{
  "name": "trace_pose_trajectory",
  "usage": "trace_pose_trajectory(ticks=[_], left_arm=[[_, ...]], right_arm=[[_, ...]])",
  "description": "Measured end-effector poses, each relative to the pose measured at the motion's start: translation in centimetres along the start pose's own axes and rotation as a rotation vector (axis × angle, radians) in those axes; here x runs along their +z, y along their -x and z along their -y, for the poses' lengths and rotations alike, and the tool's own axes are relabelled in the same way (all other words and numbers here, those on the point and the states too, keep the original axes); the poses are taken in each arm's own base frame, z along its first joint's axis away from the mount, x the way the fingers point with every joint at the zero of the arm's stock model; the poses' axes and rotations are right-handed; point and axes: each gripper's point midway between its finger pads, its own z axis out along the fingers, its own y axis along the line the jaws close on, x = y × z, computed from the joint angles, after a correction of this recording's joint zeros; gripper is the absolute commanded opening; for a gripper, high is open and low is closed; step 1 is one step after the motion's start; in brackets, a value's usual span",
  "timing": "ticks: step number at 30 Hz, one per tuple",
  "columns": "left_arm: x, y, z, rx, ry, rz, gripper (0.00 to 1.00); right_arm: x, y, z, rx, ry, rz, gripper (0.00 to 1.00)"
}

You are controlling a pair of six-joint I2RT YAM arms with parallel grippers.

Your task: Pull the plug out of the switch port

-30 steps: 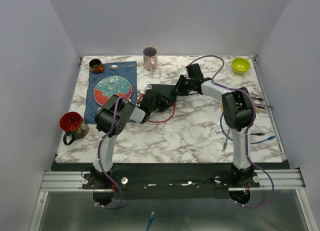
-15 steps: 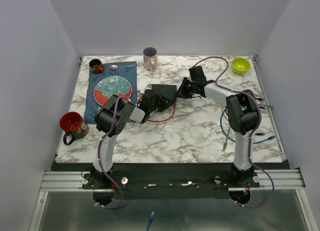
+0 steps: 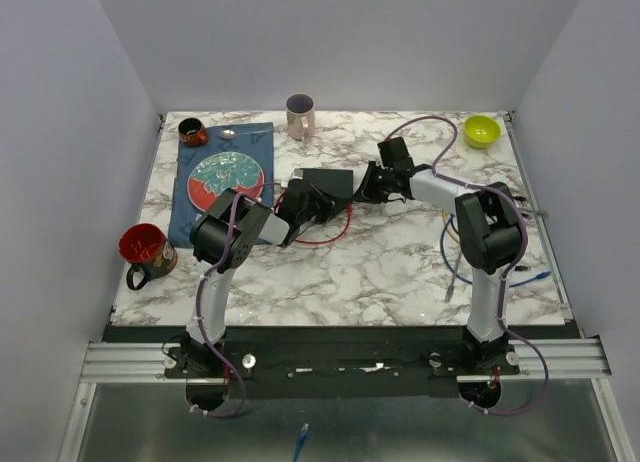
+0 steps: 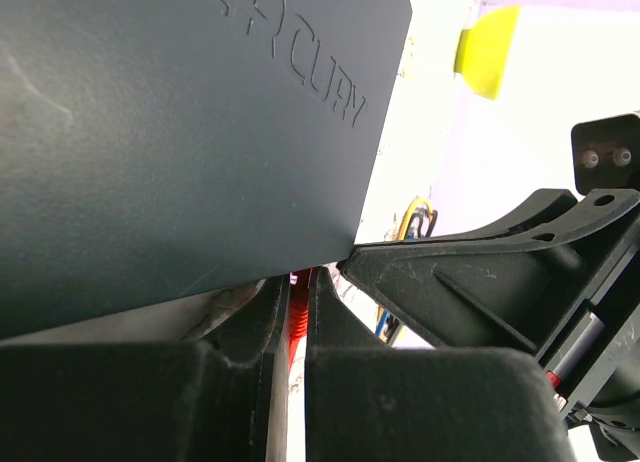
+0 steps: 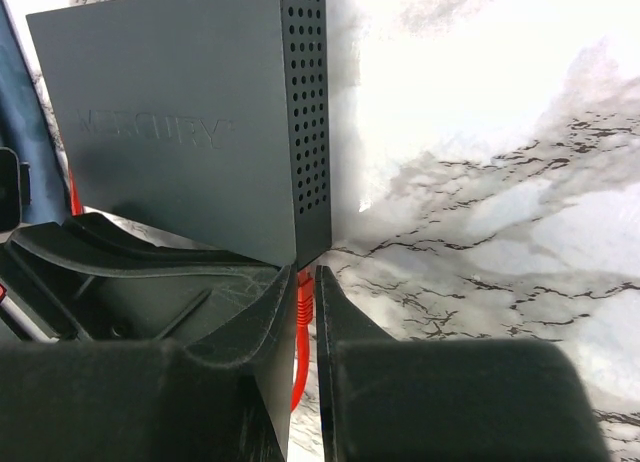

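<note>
From above, the switch [image 3: 328, 181] lies flat near the middle of the marble table [image 3: 400, 272], well away from every edge, with the left gripper [image 3: 298, 194] and the right gripper [image 3: 366, 185] at its near right corner. The red cable [image 3: 330, 238] loops toward the near side; bare marble lies beyond it and to the right. A pale mug [image 3: 299, 115], a yellow-green bowl [image 3: 481, 130] and a dark cup [image 3: 192, 132] stand along the far edge, and a red mug [image 3: 143, 247] at the left edge; their contents cannot be made out. In the left wrist view, the switch's [image 4: 180, 132] edge hangs just over the left gripper's [image 4: 298, 282] fingers, pressed nearly together on a strip of red cable [image 4: 297, 317]. In the right wrist view, the right gripper's [image 5: 305, 277] fingers are slightly apart by the red cable [image 5: 302, 352] at the switch's [image 5: 180, 122] vented corner, with open marble to the right.
</note>
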Motion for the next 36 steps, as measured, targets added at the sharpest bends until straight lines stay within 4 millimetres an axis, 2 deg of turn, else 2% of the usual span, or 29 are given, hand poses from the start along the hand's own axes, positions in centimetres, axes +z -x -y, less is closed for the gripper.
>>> trace_pose_trajectory(ticks=[16,22,25,31,36], left_arm=[[0.0,-0.1,0.0,-0.002,-0.003,-0.007,0.00],[0.0,-0.1,0.0,-0.004,-0.004,-0.008,0.00],[0.0,-0.1,0.0,-0.004,-0.004,-0.008,0.00],[0.0,-0.1,0.0,-0.004,-0.003,-0.008,0.00],[-0.1,-0.1,-0.1,-0.003,-0.003,-0.008,0.00]], right_arm=[[0.0,-0.1,-0.1,-0.013,0.002,0.001,0.18],[-0.5,-2.5,1.2,-0.015,-0.026,-0.042,0.17],[-0.4,-3.1,1.4,-0.015,-0.033,-0.055,0.17],[-0.3,-2.7,1.1,-0.018,-0.027,-0.048,0.17],[0.0,-1.1,-0.2,-0.028,-0.005,-0.019,0.17]])
